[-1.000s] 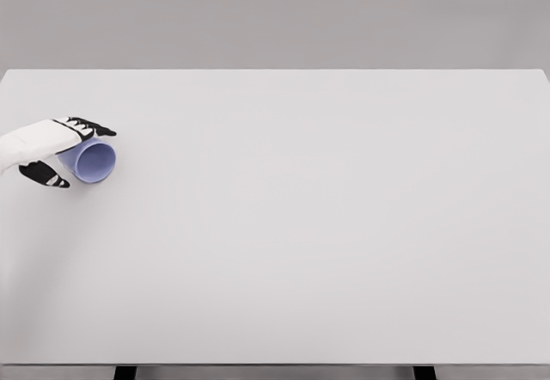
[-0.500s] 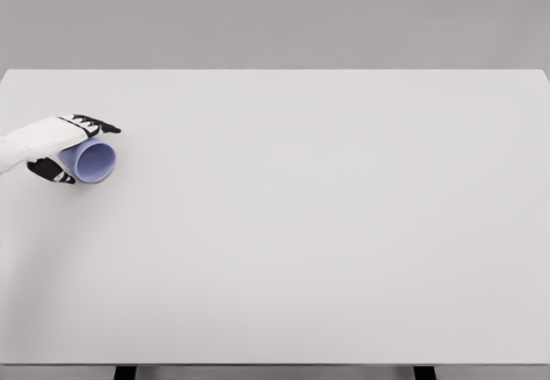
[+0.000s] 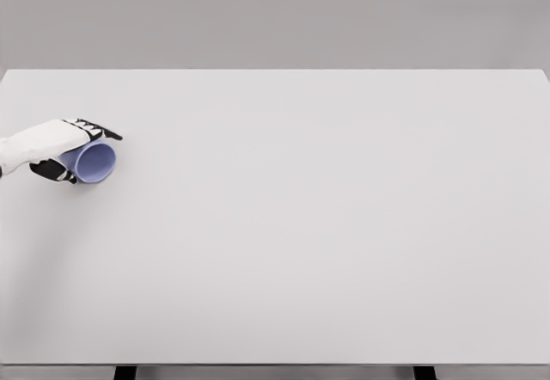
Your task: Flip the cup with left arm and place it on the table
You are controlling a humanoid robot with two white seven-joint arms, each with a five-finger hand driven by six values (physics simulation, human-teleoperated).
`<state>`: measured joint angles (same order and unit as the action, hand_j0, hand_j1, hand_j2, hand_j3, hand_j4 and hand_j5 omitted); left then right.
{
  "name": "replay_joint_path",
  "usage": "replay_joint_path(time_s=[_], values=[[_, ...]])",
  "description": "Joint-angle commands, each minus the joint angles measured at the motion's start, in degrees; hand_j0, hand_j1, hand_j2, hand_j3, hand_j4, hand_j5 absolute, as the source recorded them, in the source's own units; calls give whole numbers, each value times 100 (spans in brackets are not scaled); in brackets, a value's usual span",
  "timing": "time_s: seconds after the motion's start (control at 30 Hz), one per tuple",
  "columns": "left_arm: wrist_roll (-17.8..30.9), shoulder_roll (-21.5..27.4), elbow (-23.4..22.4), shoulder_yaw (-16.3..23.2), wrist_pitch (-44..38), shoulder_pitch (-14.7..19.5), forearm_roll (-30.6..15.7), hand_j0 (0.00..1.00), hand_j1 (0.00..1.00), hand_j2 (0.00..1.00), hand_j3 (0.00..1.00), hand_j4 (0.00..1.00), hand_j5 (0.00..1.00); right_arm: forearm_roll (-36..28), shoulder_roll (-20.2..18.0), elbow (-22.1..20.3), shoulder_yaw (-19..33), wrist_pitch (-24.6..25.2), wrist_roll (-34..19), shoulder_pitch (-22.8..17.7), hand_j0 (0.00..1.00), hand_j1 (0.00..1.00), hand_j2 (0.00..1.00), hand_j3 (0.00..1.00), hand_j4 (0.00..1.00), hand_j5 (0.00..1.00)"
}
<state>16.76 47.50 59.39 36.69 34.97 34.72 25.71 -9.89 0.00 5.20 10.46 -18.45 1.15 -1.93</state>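
Since a second ago the left hand [image 3: 53,145] has closed tighter on the cup [image 3: 93,162]: the dark thumb that hung lower and wider apart then now sits drawn up against the cup's near side, and the hand has crept slightly to the right, while the cup has stayed in place.

Head view: a wide, pale grey desk [image 3: 326,225] fills nearly the whole frame, its far edge running straight across the upper part and its near edge along the bottom, where two dark legs show just beneath. Behind it stands a plain grey wall with no features. The desk surface is smooth and evenly lit, with only a faint shadow under the cup.

Nothing stands close to the cup; it lies on its side near the left edge of the desk, its open mouth turned toward the camera and a little to the right, so that the light blue inside is visible. Whether it rests on the desk or is lifted just clear of it cannot be told.

The white left arm comes in from the left edge, roughly level. Its fingers [image 3: 96,129] reach over the top of the cup, the thumb presses from below on the near side, and the cup is gripped between them.
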Motion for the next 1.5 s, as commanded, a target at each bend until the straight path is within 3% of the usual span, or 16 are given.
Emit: replay_joint_path(time_s=[0.0,0.53,0.87,1.23,1.47], values=[[55,5,2,40,3,0,-4,79,79,79,79,79,79,-4,0,-1,9,-1,-1,0,100,100,100,100,100,100],[47,14,19,-4,3,184,-101,78,78,78,78,78,78,-4,0,-1,0,-1,-1,0,100,100,100,100,100,100],[47,14,107,5,3,176,-584,79,79,79,79,79,79,-4,0,-1,0,-1,-1,0,100,100,100,100,100,100],[47,22,477,66,3,105,-1445,80,80,80,80,80,80,-4,0,-1,0,-1,-1,0,100,100,100,100,100,100],[38,66,617,462,3,105,-2333,80,80,80,80,80,80,-4,0,-1,0,-1,-1,0,100,100,100,100,100,100]])
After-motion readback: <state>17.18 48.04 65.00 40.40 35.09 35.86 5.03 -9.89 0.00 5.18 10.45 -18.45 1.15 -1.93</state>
